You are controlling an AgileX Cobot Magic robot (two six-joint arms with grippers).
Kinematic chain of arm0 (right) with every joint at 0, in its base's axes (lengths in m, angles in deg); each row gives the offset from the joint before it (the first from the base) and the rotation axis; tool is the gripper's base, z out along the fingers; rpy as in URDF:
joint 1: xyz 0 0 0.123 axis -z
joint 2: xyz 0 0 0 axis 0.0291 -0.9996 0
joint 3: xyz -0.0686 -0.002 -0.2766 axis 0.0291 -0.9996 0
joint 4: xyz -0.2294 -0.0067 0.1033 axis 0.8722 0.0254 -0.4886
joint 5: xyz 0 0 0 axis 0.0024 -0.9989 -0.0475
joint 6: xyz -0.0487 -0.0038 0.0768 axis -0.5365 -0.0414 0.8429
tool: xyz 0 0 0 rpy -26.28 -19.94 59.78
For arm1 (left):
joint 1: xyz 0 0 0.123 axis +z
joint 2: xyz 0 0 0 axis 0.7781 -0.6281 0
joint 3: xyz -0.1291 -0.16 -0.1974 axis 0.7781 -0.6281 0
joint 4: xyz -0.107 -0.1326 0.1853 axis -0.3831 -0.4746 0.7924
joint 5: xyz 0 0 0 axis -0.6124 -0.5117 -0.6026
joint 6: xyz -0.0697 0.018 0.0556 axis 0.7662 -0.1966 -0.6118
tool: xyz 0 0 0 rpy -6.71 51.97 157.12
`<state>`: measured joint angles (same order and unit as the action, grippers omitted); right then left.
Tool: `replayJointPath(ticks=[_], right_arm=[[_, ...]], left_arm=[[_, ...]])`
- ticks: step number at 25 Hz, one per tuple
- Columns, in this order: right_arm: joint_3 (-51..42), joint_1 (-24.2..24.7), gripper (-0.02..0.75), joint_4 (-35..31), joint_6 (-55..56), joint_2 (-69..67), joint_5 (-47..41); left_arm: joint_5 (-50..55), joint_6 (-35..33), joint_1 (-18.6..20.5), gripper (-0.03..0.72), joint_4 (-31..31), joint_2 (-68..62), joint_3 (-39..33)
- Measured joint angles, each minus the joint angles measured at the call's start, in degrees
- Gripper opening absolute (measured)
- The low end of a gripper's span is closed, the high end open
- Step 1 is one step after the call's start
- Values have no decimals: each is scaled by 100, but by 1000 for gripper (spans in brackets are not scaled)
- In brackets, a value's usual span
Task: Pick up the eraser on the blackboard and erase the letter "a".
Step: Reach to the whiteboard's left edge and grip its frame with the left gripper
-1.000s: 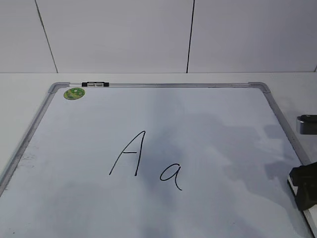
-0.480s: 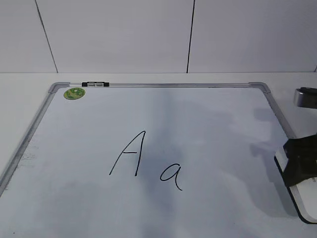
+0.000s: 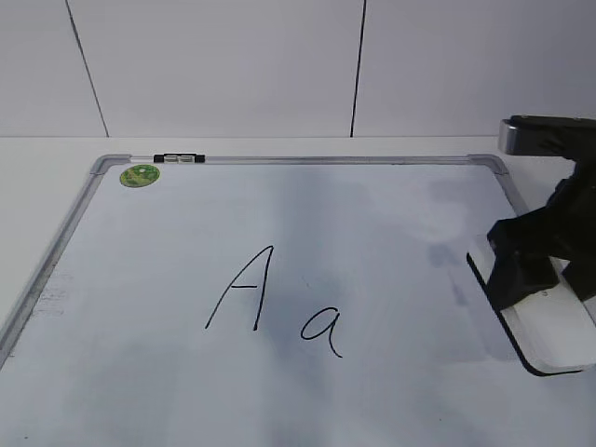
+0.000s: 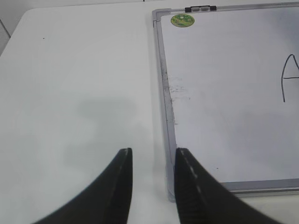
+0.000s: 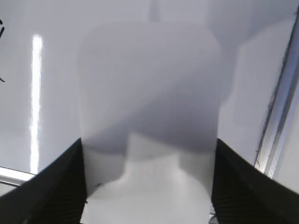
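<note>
**Eraser picked up, letter not yet wiped**

My right gripper (image 3: 540, 270) pinches the eraser (image 3: 549, 331) by its sides, over the blackboard (image 3: 279, 159) near the desk's right edge. Whether it touches the board, I cannot tell. The letter "a" (image 3: 323, 331) sits untouched near the desk's middle, well apart. My left gripper (image 4: 152, 186) hangs slightly spread, empty, by the left edge. The wrist view of the eraser is blurred.

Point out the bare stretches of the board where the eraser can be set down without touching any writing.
Free: the wide strip between the green sticker and the capital "A", and the blackboard area between the letter "a" and the eraser, gripped by the right gripper. Crowded: mid-board around both letters.
</note>
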<state>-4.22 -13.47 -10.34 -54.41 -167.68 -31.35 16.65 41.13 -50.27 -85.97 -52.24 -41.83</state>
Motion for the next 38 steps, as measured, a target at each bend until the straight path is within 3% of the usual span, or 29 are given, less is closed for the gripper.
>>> replayJointPath(ticks=[8, 15, 25, 30, 38], right_arm=[[577, -599, 559, 135, 38, -569, -241], [996, -1223, 559, 684, 286, -967, -479], [1097, -1391, 559, 815, 343, -1280, -568], [1097, -1391, 559, 815, 356, -1280, -577], [1097, -1391, 559, 815, 356, -1280, -593]], left_arm=[[0, 0, 0, 235, 0, 0, 0], [0, 0, 0, 235, 0, 0, 0], [-9, 0, 0, 242, -11, -161, 0], [-9, 0, 0, 244, -24, -1443, 429], [-9, 49, -64, 246, -269, -4374, 1948]])
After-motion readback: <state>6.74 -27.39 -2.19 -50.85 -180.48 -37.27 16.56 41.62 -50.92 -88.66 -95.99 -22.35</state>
